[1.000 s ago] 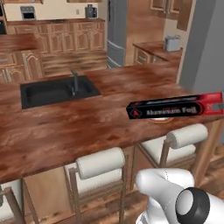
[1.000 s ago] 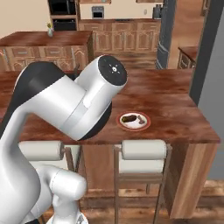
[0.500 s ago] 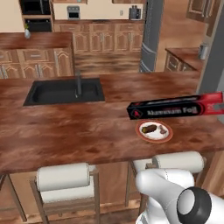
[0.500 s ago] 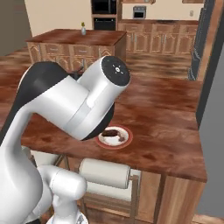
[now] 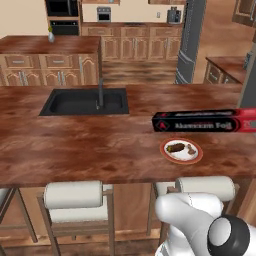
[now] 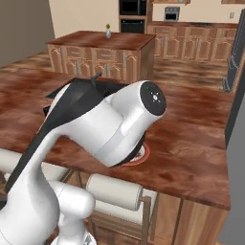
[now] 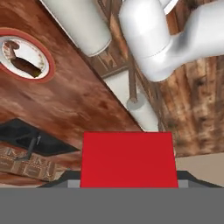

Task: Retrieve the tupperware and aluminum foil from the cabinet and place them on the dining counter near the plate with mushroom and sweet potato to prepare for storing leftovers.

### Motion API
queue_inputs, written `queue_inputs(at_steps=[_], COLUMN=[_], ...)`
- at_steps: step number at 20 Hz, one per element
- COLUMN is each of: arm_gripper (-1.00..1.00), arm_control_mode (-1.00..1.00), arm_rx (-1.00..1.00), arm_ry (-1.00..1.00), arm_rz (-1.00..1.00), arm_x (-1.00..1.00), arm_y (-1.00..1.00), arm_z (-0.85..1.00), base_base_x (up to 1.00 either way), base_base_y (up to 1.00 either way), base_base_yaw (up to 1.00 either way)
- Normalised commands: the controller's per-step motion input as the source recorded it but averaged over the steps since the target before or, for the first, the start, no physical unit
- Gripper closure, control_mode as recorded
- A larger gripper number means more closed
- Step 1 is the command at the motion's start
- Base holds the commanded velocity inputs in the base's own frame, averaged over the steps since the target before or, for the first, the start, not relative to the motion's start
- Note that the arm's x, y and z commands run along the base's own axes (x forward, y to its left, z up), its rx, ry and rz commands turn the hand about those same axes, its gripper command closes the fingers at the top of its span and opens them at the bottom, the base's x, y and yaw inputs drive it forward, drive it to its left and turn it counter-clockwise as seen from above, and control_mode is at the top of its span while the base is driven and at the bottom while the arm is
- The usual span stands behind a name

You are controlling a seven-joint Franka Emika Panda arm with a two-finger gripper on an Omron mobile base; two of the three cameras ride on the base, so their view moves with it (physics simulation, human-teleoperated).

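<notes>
Dark wood counter (image 5: 75,145) fills mid-frame, where the hand grips the foil box (image 5: 202,121), light, stiff cardboard, by its red end above the plate (image 5: 181,150).

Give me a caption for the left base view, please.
Aluminum foil carton held above the dining counter, nearer the camera than the plate of leftovers, with the black sink to the left.

Black, red-ended aluminum foil (image 5: 205,121); reddish-brown wood-grain dining counter (image 5: 75,145)
</notes>
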Motion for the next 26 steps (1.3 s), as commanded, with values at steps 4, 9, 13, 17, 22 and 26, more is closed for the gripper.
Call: queue_inputs(at_steps=[4, 9, 13, 17, 22, 26], arm_gripper=[1.00, 1.00, 1.00, 1.00, 1.00, 1.00], arm_control_mode=[-1.00, -1.00, -1.00, -1.00, -1.00, -1.00], arm_rx=[0.13, 0.18, 0.25, 0.20, 0.14, 0.11], arm_ry=[-0.32, -0.30, -0.08, 0.07, 0.25, 0.20], arm_rz=[-0.39, -0.45, -0.33, -0.12, 0.00, 0.01], arm_x=[0.08, 0.24, 0.46, 0.71, 0.89, 0.74], arm_y=[-0.82, -0.94, -0.58, -0.26, -0.31, -0.34], arm_z=[-0.47, -0.45, -0.44, -0.29, -0.31, -0.54], base_base_x=[0.00, 0.00, 0.00, 0.00, 0.00, 0.00], base_base_y=[0.00, 0.00, 0.00, 0.00, 0.00, 0.00], base_base_yaw=[0.00, 0.00, 0.00, 0.00, 0.00, 0.00])
